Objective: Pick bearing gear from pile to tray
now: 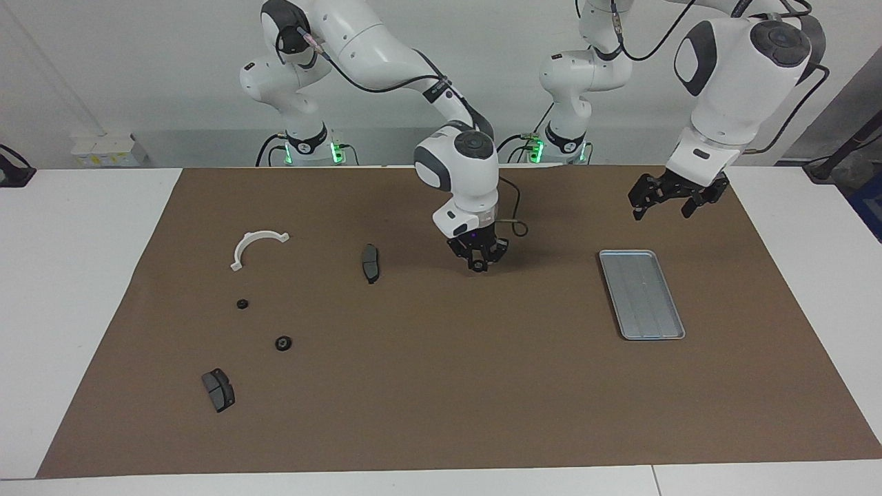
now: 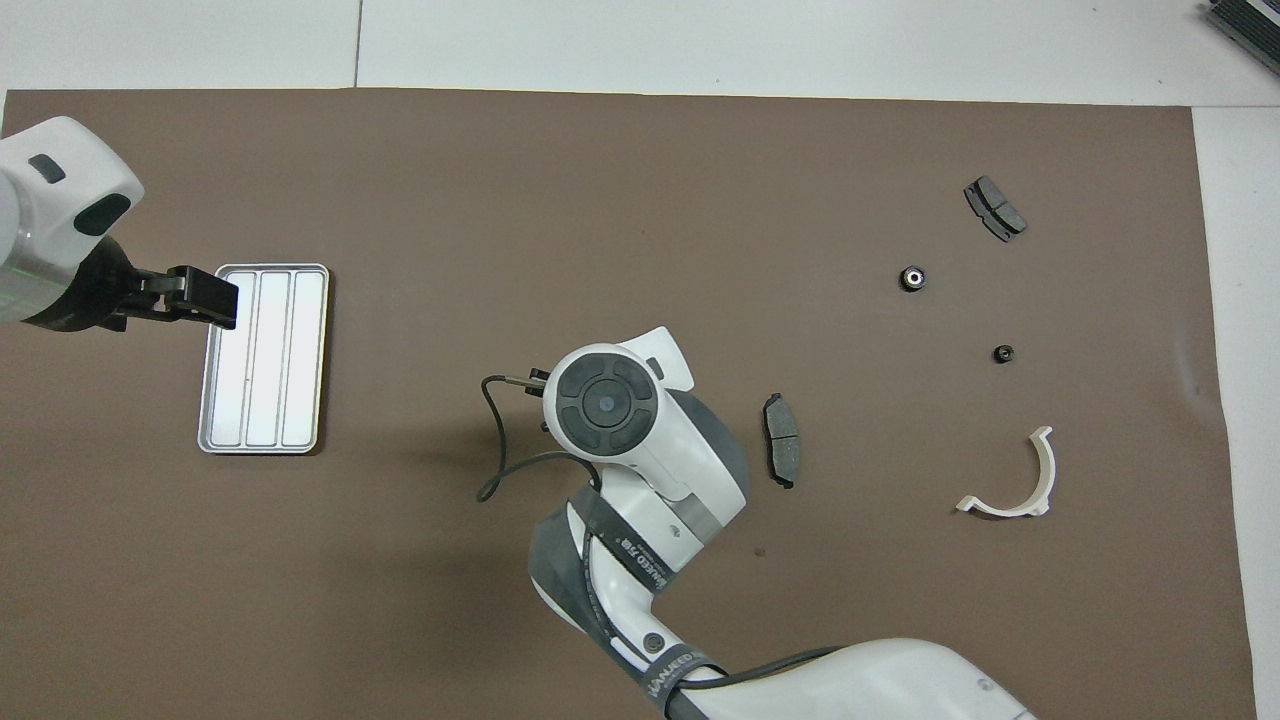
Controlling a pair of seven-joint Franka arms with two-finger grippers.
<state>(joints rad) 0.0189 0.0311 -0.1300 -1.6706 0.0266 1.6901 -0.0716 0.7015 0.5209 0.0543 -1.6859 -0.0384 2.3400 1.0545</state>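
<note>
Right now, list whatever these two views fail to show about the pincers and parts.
- Right pincer: in the overhead view its own wrist covers it; in the facing view anything it may carry is too small to make out.
- Tray: in the overhead view the open left pincer overlaps part of its rim.
- Smaller gear: too small in both views to show teeth.
- Left arm: cut off by the overhead view's edge.
</note>
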